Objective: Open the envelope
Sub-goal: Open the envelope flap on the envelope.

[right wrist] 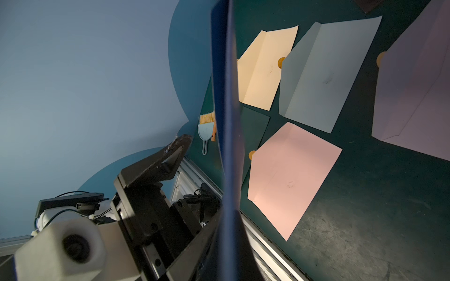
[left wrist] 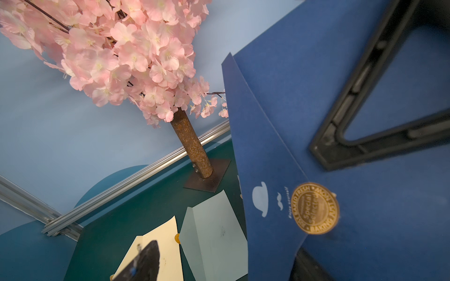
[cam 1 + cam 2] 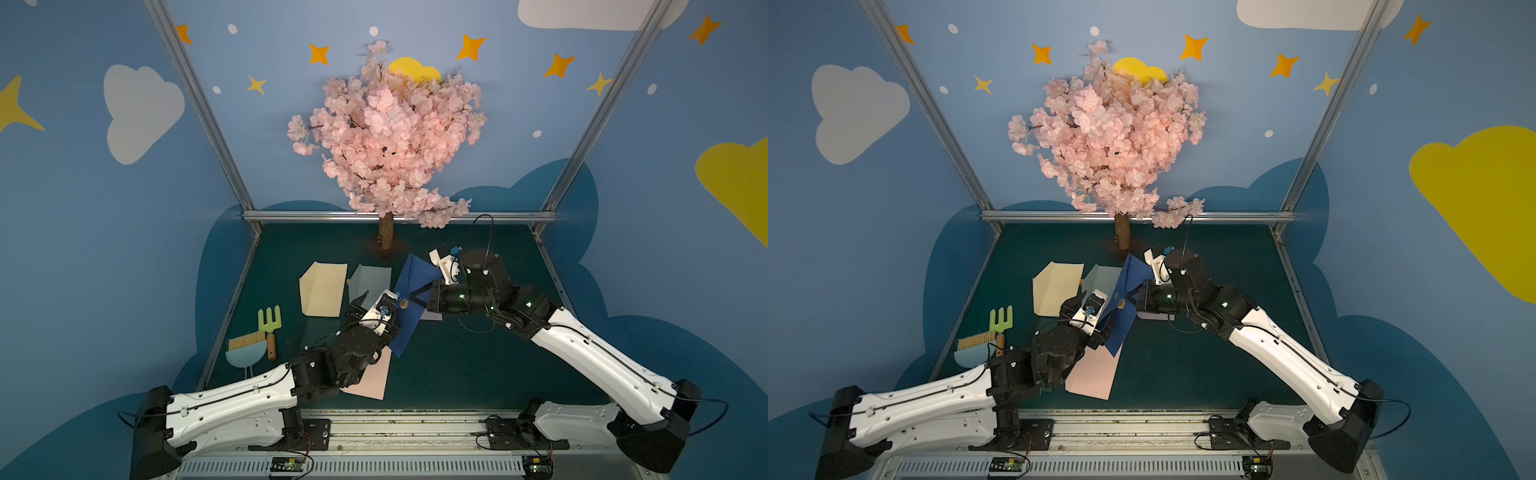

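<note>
A dark blue envelope (image 3: 415,278) (image 3: 1127,282) hangs tilted in the air above the table's middle. My right gripper (image 3: 413,298) (image 3: 1133,297) is shut on its right side; in the right wrist view the envelope (image 1: 226,97) shows edge-on between the closed jaws. A round gold seal (image 2: 314,208) (image 3: 403,304) sits on the tip of the pointed flap (image 2: 263,150). My left gripper (image 3: 382,300) (image 2: 226,267) is open at the envelope's lower left. One finger (image 2: 146,262) is clear of the paper, and the other is partly hidden behind the envelope's edge.
Flat on the green table lie a cream envelope (image 3: 322,289), a grey-blue one (image 3: 370,278), a pink one (image 3: 372,380) and a lilac one (image 1: 414,97). A blossom tree (image 3: 386,237) stands at the back. A brush and fork (image 3: 262,336) lie at the left.
</note>
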Controlling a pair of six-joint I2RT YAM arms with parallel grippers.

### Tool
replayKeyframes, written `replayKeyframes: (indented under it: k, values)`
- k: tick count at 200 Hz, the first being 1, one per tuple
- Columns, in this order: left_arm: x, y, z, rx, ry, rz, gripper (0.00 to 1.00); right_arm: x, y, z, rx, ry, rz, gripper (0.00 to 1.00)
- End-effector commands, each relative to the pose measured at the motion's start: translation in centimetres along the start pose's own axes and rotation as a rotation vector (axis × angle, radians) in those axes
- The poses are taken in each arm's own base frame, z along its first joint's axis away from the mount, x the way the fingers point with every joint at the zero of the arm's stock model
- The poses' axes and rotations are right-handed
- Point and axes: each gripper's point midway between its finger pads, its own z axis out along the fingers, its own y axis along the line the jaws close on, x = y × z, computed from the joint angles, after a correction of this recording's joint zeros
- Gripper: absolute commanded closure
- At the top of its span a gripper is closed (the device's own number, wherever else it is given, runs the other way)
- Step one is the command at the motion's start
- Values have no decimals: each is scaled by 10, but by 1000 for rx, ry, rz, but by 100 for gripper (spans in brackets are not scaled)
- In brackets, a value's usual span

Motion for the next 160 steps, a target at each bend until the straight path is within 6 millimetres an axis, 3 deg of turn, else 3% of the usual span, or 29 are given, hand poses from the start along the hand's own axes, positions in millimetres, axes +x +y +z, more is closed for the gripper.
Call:
replayKeyframes:
  k: [1, 160]
  values:
    - [-6, 10, -1, -34, -19, -48, 19, 15, 1, -2, -16, 57, 1, 100]
    - [-1, 14, -1, -38, -6, -46, 19, 12, 2, -1, -19, 60, -3, 100]
